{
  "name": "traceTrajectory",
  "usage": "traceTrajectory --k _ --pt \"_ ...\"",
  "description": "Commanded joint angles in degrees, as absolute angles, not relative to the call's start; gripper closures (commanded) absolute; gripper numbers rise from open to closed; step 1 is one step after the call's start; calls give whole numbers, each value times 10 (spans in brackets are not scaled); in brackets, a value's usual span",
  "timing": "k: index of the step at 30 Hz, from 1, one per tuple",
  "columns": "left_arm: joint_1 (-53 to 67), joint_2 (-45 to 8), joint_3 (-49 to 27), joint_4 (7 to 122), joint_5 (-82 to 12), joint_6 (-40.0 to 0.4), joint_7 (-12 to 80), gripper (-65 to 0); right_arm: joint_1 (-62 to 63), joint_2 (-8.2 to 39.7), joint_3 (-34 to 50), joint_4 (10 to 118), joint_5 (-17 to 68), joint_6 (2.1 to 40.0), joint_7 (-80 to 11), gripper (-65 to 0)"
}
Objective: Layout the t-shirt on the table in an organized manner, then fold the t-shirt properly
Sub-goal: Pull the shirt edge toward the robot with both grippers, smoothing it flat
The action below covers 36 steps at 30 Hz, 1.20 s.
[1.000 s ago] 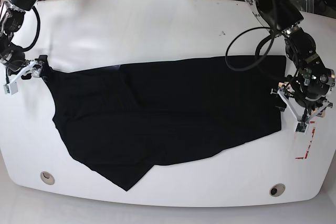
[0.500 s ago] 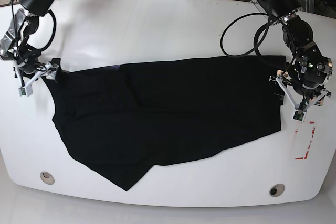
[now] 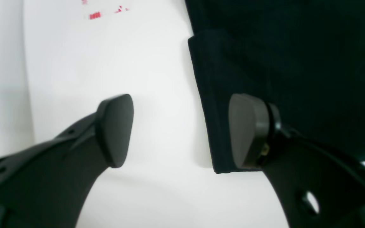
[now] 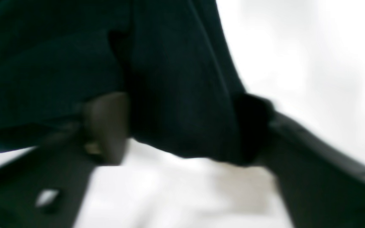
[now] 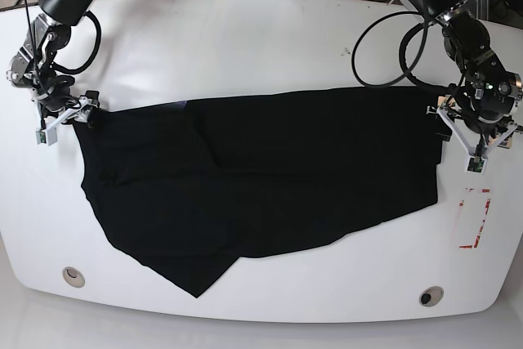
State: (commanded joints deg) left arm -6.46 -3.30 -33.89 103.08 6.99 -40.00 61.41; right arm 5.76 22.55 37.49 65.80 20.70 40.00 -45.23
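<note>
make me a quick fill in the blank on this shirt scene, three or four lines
1. The shirt spread on the table is ____ in colour.
2. The left pincer is ____, with bare table between its tips.
3. The right pincer has ____ between its tips.
4. The tape marks near the left pincer are ____.

Missing words: black; open; fabric; red

Black t-shirt [image 5: 261,177] spread rumpled across glossy white table [image 5: 245,38], lower corner folded over
</note>
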Motion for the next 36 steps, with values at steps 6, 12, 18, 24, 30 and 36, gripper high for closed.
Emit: traceTrajectory --k 6,12,18,24,30,36 --pt "-64 -33 -340 987 70 -400 603 -435 58 221 375 659 207 400 -454 -132" --pt "-51 -33 -340 947 70 -400 567 -435 56 219 374 659 207 400 -454 -132" --pt "-40 -28 -340 916 70 -400 566 -436 55 218 374 659 207 400 -454 -125" --pt "-30 -22 -338 889 70 -400 565 -435 55 218 374 659 207 400 -454 -125" --pt "-29 -15 -327 871 70 -400 565 -382 55 218 374 660 207 400 -455 -124" --pt "-16 -15 -304 869 70 -400 565 -149 53 218 374 660 207 400 -455 -65"
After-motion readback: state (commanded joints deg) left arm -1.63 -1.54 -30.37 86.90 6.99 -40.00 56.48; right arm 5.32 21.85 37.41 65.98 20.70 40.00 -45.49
